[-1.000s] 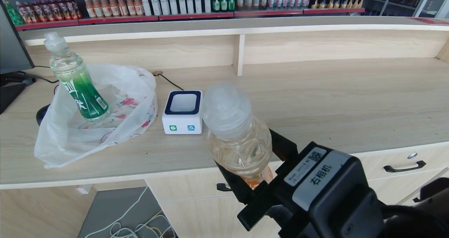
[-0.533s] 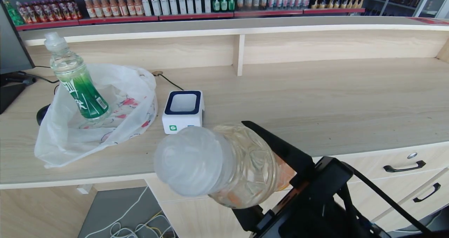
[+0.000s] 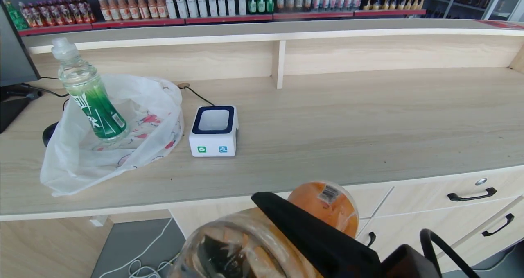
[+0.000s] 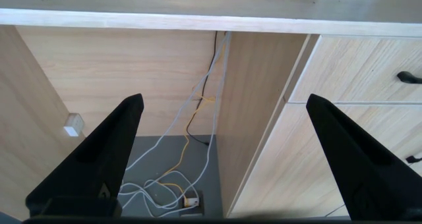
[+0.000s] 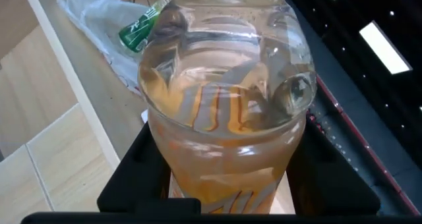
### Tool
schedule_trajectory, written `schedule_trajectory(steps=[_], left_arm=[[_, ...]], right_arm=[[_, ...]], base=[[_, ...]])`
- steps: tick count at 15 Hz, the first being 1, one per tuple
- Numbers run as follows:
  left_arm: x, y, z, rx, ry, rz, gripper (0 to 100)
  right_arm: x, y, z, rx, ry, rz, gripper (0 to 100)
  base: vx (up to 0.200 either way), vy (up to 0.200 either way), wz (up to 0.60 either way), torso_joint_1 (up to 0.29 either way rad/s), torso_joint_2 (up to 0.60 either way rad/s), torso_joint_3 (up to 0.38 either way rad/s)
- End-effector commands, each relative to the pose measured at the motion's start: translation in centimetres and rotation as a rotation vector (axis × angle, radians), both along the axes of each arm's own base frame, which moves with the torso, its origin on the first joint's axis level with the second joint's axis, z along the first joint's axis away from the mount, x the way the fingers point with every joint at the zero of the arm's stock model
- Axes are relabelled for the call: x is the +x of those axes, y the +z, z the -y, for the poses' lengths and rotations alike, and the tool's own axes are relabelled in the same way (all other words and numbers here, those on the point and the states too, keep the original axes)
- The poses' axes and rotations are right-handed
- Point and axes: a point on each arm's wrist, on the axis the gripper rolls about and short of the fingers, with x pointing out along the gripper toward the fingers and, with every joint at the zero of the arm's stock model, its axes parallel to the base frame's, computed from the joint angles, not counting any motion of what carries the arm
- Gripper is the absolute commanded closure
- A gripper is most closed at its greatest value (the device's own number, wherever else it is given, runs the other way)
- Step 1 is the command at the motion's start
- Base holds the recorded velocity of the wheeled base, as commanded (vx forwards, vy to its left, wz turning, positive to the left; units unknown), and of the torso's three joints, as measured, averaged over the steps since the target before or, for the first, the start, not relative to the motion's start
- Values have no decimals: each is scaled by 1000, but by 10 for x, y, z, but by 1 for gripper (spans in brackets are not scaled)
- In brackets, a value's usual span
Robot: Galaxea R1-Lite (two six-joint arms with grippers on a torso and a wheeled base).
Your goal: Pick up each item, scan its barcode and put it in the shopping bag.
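1. Right hand [image 5: 224, 184] is clamped on the orange bottle [image 3: 323, 208], one black finger on each side of the body. It is held high, out in front of the counter [image 3: 348, 122] edge, not over it.
2. Bottle is tipped well over, not upright, prob. so the label side can be turned. The barcode [image 3: 328, 193] faces up, nowhere near a reader.
3. Scanner [image 3: 213, 130] sits on the counter just beside the bag [image 3: 82, 163], window facing up. My guess: the code has to end up facing down over that window, so more wrist roll plus a carry fwd & left is due.
4. Left hand [image 4: 224, 99] is spread wide w/ nothing in it. It sits at about counter level, facing the cabinet and loose cables [image 4: 198, 151]. Out of the way, I'd say.
5. Green bottle [image 3: 92, 102] stands leaning in the bag's open mouth, so one item looks done. Orange one isn't in yet.
6. Materials:
   - Both bottles are clear moulded plastic w/ rounded shoulders, slick, so a light squeeze could slip.
   - Orange one has a glossy wrap label.
   - Bag is thin crumpled white film w/ red print, slumped, no stiffness.
   - Scanner is a small white box w/ a dark blue rim and rounded corners.
   - Counter is pale wood-grain, smooth and flat.
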Motion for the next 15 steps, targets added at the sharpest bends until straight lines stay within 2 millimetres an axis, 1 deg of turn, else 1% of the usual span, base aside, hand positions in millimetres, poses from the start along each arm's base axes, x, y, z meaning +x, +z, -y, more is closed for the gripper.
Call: schedule_trajectory(steps=[1, 2, 3, 5, 6, 9, 11, 13, 15], left_arm=[[0, 0, 0, 0, 0, 0, 0], [0, 0, 0, 0, 0, -1, 0], [0, 0, 0, 0, 0, 0, 0], [0, 0, 0, 0, 0, 0, 0], [0, 0, 0, 0, 0, 0, 0], [0, 0, 0, 0, 0, 0, 0], [0, 0, 0, 0, 0, 0, 0], [0, 0, 0, 0, 0, 0, 0], [0, 0, 0, 0, 0, 0, 0]], right_arm=[[-11, -4, -2, -28, 34, 14, 100], [-17, -7, -5, -47, 52, 25, 100], [-25, -19, -13, -94, 82, 27, 100], [-34, -30, -20, -136, 114, 26, 100], [-34, -24, -15, -128, 106, 43, 100], [-32, -24, -13, -140, 63, 46, 100], [-36, -23, -12, -146, 36, 49, 100], [-35, -9, -8, -191, -30, 184, 100], [-35, 1, -1, -212, -71, 261, 100]], base=[[0, 0, 0, 0, 0, 0], [0, 0, 0, 0, 0, 0], [0, 0, 0, 0, 0, 0], [0, 0, 0, 0, 0, 0], [0, 0, 0, 0, 0, 0], [0, 0, 0, 0, 0, 0], [0, 0, 0, 0, 0, 0], [0, 0, 0, 0, 0, 0], [0, 0, 0, 0, 0, 0]])
